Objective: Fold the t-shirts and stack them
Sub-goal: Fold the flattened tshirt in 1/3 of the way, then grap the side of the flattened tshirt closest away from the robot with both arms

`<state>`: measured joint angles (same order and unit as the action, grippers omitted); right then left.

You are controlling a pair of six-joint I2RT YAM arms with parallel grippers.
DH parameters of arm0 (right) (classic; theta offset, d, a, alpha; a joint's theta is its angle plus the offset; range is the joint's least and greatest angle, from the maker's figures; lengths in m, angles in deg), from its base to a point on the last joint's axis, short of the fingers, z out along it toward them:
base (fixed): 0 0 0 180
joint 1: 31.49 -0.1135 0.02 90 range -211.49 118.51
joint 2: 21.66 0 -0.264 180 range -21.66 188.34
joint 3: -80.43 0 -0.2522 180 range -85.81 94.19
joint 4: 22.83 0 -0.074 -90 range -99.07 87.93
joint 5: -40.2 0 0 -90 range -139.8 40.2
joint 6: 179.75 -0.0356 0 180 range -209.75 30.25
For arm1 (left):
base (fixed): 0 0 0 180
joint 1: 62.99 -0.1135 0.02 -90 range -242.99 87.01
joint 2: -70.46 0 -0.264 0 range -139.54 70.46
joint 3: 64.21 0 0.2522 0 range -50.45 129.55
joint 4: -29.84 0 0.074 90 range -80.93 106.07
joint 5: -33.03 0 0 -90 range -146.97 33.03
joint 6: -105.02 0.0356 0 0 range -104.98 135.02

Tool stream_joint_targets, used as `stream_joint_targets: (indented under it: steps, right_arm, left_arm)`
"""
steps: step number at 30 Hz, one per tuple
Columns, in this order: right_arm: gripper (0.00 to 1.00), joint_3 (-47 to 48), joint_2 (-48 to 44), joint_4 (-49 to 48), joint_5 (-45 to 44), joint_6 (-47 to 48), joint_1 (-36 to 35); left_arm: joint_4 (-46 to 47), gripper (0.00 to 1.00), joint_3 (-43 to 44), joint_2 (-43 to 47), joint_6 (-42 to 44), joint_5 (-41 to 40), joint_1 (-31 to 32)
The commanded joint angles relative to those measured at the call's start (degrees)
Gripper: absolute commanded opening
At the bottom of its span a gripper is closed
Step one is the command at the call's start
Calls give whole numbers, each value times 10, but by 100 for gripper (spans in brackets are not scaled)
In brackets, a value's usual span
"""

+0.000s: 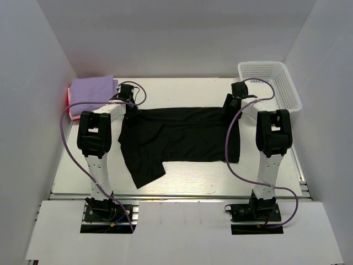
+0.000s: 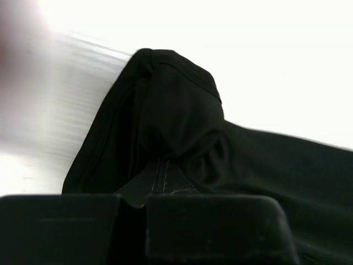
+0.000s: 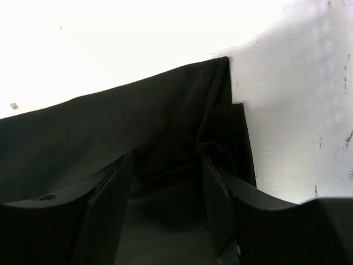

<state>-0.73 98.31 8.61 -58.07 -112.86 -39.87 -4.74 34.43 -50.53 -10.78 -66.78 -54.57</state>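
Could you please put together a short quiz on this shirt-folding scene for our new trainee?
1. True or false: the lavender t-shirt lies on top of the red-pink t-shirt.
2. Which gripper is shut on the black t-shirt? A) the left gripper B) the right gripper C) both
3. Fill in: the right gripper's jaws stand ___ astride the black cloth.
Key: 1 true; 2 A; 3 open.
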Motion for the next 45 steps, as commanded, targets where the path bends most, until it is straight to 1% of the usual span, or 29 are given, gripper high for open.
stream_joint_targets:
  steps: [1, 6, 10, 11, 12, 13, 15, 16, 17, 18, 19, 23, 24, 26, 27, 28, 30, 31, 32, 33, 34, 35, 36, 37, 38, 39, 41, 42, 45]
  right_arm:
    - [59, -1, 25, 9, -13, -33, 20]
    - [59, 8, 35, -23, 54, -7, 16]
    - [60, 12, 21, -46, 77, 30, 11]
    - [60, 12, 16, -53, 75, 33, 12]
    - [60, 14, 7, -56, 104, 38, 12]
    - [60, 16, -2, -62, 107, 53, 11]
    - [62, 22, -23, -62, 116, 70, 6]
    - [64, 27, -28, -62, 136, 84, 2]
    - [66, 32, -35, -56, 142, 93, -1]
    - [71, 32, -42, -56, 148, 98, -8]
    - [90, 30, -63, -58, 153, 109, -15]
    - [90, 13, -114, -42, 135, 112, -41]
    - [90, 7, -121, -41, 130, 111, -43]
    - [90, -29, -161, -41, 127, 104, -55]
    - [90, -52, -170, -41, 121, 100, -57]
    - [90, -65, -183, -40, 119, 96, -65]
    - [90, -131, -235, -44, 92, 76, -74]
    - [90, -148, -265, -44, 85, 73, -83]
    - [90, -202, -297, -42, 51, 66, -88]
    - [90, -220, -310, -40, 43, 41, -97]
    - [90, -238, -338, -37, 40, 32, -101]
    - [90, -275, -367, -38, 36, 23, -104]
    - [90, -307, -393, -37, 33, 0, -112]
    - [90, -320, -403, -39, 24, -10, -114]
    - [90, -343, -435, -37, 21, -20, -116]
    - [90, -354, -445, -30, 17, -32, -117]
    - [90, -367, -477, -19, -10, -49, -117]
    - [90, -374, -484, -8, -16, -56, -117]
    - [90, -404, -515, 3, -26, -76, -114]
  left_arm:
    - [-58, 0, -2, -22, -14, -31, -31]
    - [-58, 0, 65, -56, -7, 14, -49]
    - [-58, 0, 96, -67, 7, 46, -49]
    - [-52, 4, 96, -57, 14, 58, -49]
    - [-52, 10, 96, -51, 20, 58, -49]
    - [-47, 25, 96, -42, 20, 58, -49]
    - [-47, 45, 96, -12, 34, 64, -49]
    - [-47, 53, 96, 0, 39, 64, -49]
    - [-47, 81, 96, 11, 45, 64, -49]
    - [-53, 100, 103, 22, 58, 64, -49]
    - [-69, 100, 103, 44, 58, 43, -49]
    - [-88, 100, 90, 97, 69, 37, -49]
    - [-88, 100, 78, 133, 69, 43, -49]
    - [-88, 100, 37, 167, 64, 35, -39]
    - [-104, 100, 23, 203, 59, 35, -39]
    - [-111, 100, -11, 220, 43, 43, -39]
    - [-111, 100, -59, 260, 34, 78, -39]
    - [-105, 100, -124, 307, 23, 100, -39]
    - [-93, 100, -161, 331, 6, 122, -33]
    - [-53, 100, -243, 355, -2, 150, -33]
    - [-40, 100, -280, 376, -12, 192, -33]
    - [-30, 100, -314, 418, -22, 210, -33]
    - [-23, 100, -347, 438, -30, 225, -28]
    - [-23, 100, -405, 457, -39, 242, -28]
    - [-23, 100, -432, 478, -52, 242, -23]
    - [-43, 100, -472, 521, -58, 242, -18]
    - [-75, 100, -512, 567, -69, 236, -11]
    - [-99, 100, -522, 612, -74, 216, -5]
    - [-193, 100, -545, 665, -100, 188, 10]
